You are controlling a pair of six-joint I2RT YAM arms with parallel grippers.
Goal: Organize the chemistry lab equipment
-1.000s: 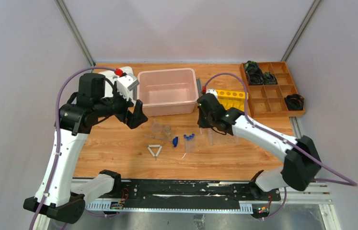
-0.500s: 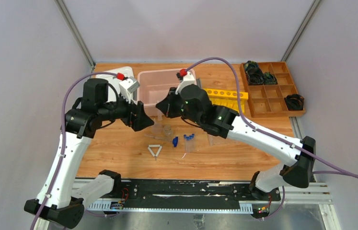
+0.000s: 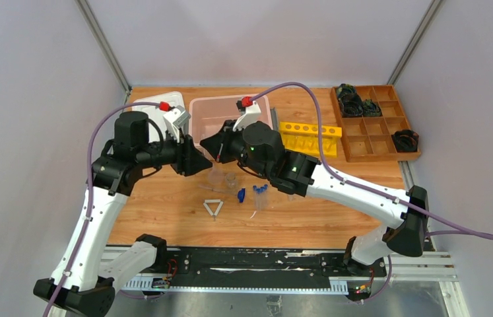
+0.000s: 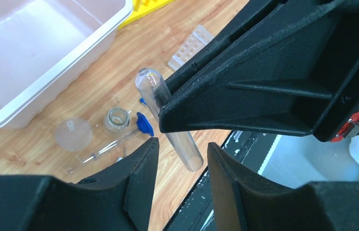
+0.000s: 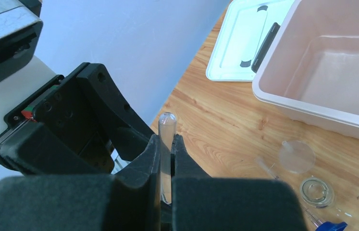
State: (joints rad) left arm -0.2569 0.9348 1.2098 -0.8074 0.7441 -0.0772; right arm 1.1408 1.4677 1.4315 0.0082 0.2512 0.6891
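Lower centre, white triangle frame (image 3: 213,207) and blue-capped tubes (image 3: 261,195) lie on the surface (image 3: 151,198). Mid-frame above them, right tool (image 5: 166,144) pinches a clear test tube (image 5: 167,126); left tool (image 4: 182,144) half-wide, fingers (image 4: 141,168) flanking its lower end, contact unclear. Upper centre, pink bin (image 3: 230,125) behind.

Likely robotics lab, walled wooden table (image 3: 154,212)
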